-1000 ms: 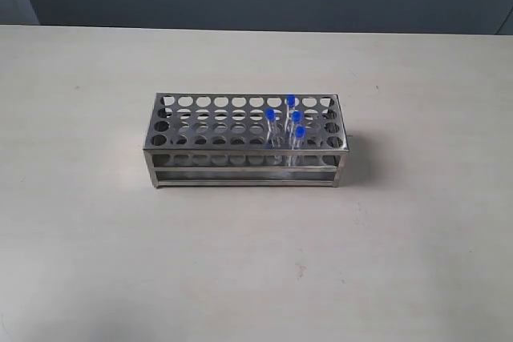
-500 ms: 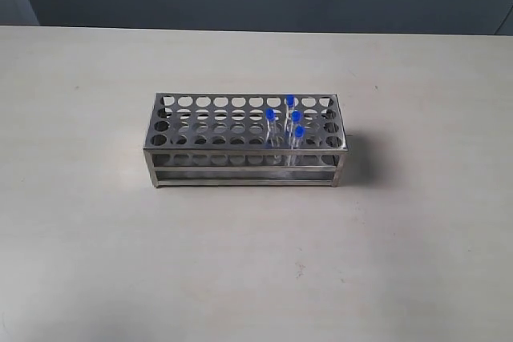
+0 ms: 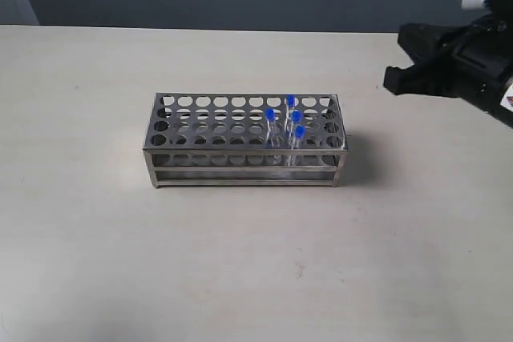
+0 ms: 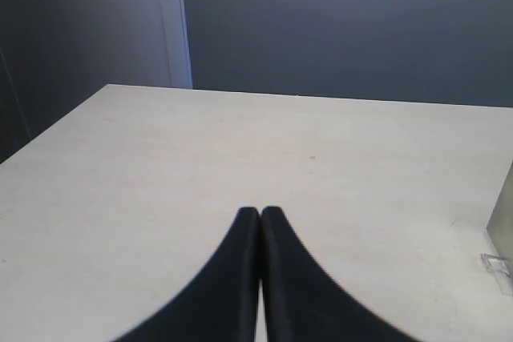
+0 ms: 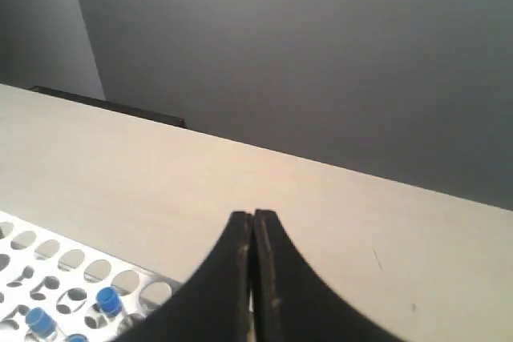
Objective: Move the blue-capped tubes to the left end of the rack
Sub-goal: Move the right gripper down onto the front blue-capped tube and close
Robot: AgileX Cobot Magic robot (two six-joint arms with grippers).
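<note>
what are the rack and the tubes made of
Rack: looks like polished metal, perhaps stainless steel; it is silvery, shiny, and thin with punched holes. Tubes: clear glass or plastic, which one cannot be told; the rack shows through them. Caps: opaque bright blue, probably plastic.

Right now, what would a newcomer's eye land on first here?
Four blue-capped tubes stand clustered toward the right end of the rack, bright against its shiny metal. The black right gripper, fingers shut, hangs at the exterior view's upper right, apart from the rack.
</note>
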